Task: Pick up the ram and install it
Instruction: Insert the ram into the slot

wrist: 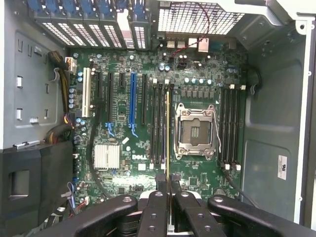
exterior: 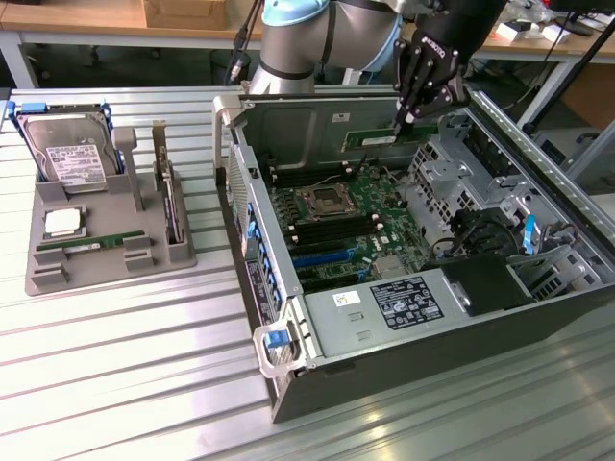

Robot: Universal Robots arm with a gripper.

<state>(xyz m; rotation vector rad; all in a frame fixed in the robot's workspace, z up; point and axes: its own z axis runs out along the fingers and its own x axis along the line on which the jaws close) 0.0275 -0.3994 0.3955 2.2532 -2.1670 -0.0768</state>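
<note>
Your black fingers [wrist: 159, 207] clamp the thin green ram strip [exterior: 371, 137], partly hidden between them, above the green motherboard [wrist: 138, 148].

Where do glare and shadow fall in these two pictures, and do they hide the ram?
Exterior view: the ribbed metal table throws glare, the computer case is dimmer inside, yet the ram in the shut gripper shows plainly. Wrist view: even light on the motherboard; the dark fingers look almost black; the ram is a thin edge-on line.

Green ram [exterior: 370, 140]; black fingers [wrist: 161, 187]; green motherboard [wrist: 197, 174]; grey tray [exterior: 106, 269]; blue slot [wrist: 132, 98].
</note>
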